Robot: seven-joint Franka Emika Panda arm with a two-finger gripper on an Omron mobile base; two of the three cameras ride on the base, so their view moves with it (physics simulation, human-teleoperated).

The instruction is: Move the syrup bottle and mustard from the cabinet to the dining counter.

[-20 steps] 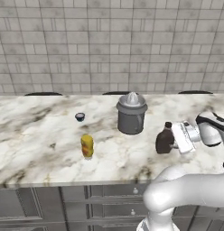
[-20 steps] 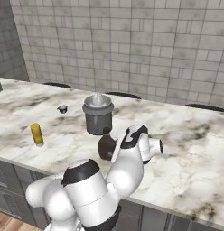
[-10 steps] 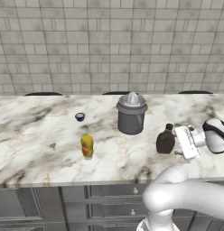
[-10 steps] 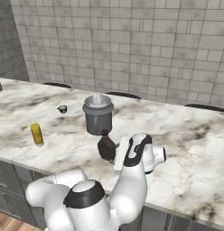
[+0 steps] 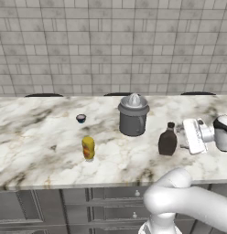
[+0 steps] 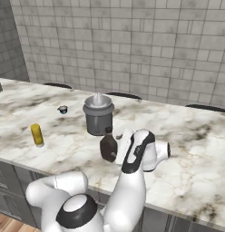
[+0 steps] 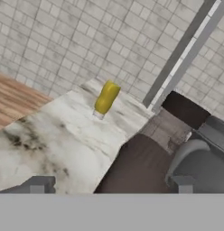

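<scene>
White arm bent low, wrist turned sideways, hand (image 5: 183, 135) level, fingers spread wide, holding nothing

On the dining counter (image 5: 37, 137): mustard (image 5: 88, 148) stood toward the left front, a small cup (image 5: 81, 119) behind it, citrus juicer (image 5: 133, 115) mid-counter, syrup bottle (image 5: 168, 139) right of and in front of the juicer. Gripper (image 5: 185, 135) sat just right of the syrup bottle, tiled wall (image 5: 110, 45) behind all.
</scene>
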